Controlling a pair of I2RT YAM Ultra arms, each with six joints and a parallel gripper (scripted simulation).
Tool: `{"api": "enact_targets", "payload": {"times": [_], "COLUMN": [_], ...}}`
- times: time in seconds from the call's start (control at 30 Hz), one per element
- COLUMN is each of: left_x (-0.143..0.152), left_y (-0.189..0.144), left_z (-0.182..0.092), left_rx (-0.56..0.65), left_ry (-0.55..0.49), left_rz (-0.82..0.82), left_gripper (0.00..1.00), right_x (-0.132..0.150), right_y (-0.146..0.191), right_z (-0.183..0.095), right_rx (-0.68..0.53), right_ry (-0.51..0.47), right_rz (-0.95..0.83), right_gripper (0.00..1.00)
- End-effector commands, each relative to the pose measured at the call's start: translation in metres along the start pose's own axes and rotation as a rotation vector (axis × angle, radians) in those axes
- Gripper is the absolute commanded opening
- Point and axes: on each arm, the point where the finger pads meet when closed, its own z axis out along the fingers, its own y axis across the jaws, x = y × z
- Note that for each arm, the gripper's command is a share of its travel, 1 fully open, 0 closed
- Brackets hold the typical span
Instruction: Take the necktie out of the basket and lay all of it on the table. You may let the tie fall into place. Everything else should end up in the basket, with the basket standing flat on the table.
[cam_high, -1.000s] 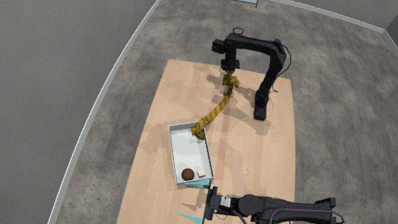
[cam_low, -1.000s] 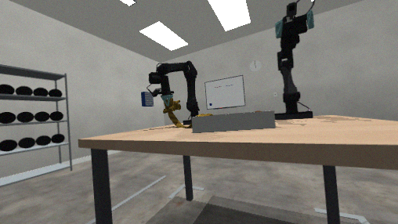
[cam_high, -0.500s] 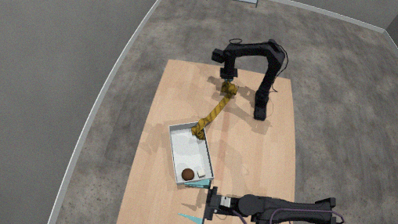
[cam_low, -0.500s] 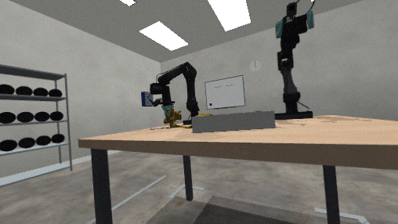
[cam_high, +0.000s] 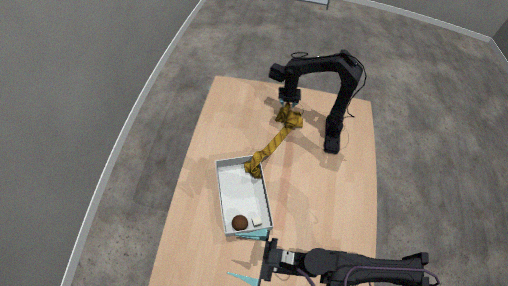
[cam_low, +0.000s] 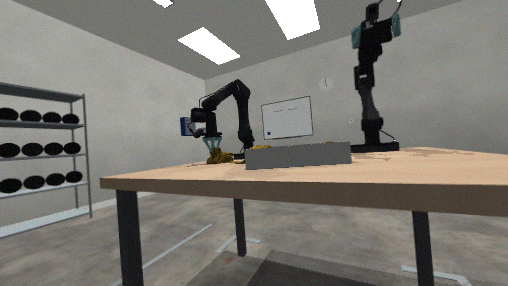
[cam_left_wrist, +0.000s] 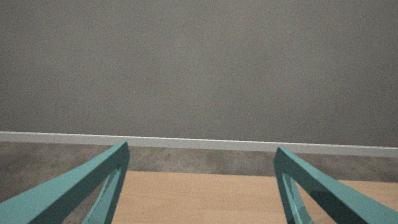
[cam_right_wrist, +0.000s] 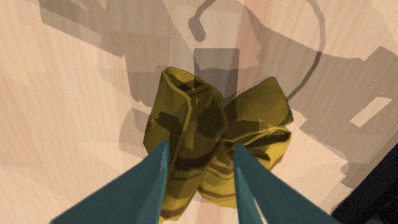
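"Seeing trouble ahead?"
"I'm seeing the right gripper (cam_high: 288, 105) (cam_low: 213, 150) (cam_right_wrist: 201, 148) standing released, parted over the bunched tie (cam_high: 272, 144) (cam_low: 220, 156) (cam_right_wrist: 200, 125) on the worktop (cam_high: 320, 200) (cam_low: 310, 175) (cam_right_wrist: 65, 150)."
"And its tail?"
"Still lying in the basket (cam_high: 220, 197) (cam_low: 300, 156); a snagging fold could be tipping that rim."
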Motion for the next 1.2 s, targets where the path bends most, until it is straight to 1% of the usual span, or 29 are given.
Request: {"api": "enact_targets", "payload": {"times": [0.0, 0.13, 0.2, 0.37, 0.53, 0.7, 0.77, 1.17], "left_x": [0.000, 0.000, 0.000, 0.000, 0.000, 0.000, 0.000, 0.000], "left_y": [0.000, 0.000, 0.000, 0.000, 0.000, 0.000, 0.000, 0.000], "left_z": [0.000, 0.000, 0.000, 0.000, 0.000, 0.000, 0.000, 0.000], "left_rx": [0.000, 0.000, 0.000, 0.000, 0.000, 0.000, 0.000, 0.000], "left_ry": [0.000, 0.000, 0.000, 0.000, 0.000, 0.000, 0.000, 0.000], "left_rz": [0.000, 0.000, 0.000, 0.000, 0.000, 0.000, 0.000, 0.000], "left_gripper": [1.00, 1.00, 1.00, 1.00, 1.00, 1.00, 1.00, 1.00], "right_x": [-0.006, -0.006, -0.006, -0.006, -0.006, -0.006, -0.006, -0.004], "right_y": [0.002, 0.002, 0.002, 0.002, 0.002, 0.001, 0.001, 0.001], "right_z": [0.001, 0.001, 0.001, 0.001, -0.007, -0.025, -0.025, -0.082], "right_rx": [-0.010, -0.010, -0.010, -0.010, -0.010, -0.010, -0.010, -0.010], "right_ry": [-0.021, -0.021, -0.021, -0.021, -0.021, -0.021, -0.021, -0.021], "right_rz": [-0.003, -0.003, -0.003, -0.003, -0.003, -0.003, -0.003, -0.003], "right_gripper": [0.52, 0.73, 0.73, 1.00, 1.00, 1.00, 1.00, 1.00]}}
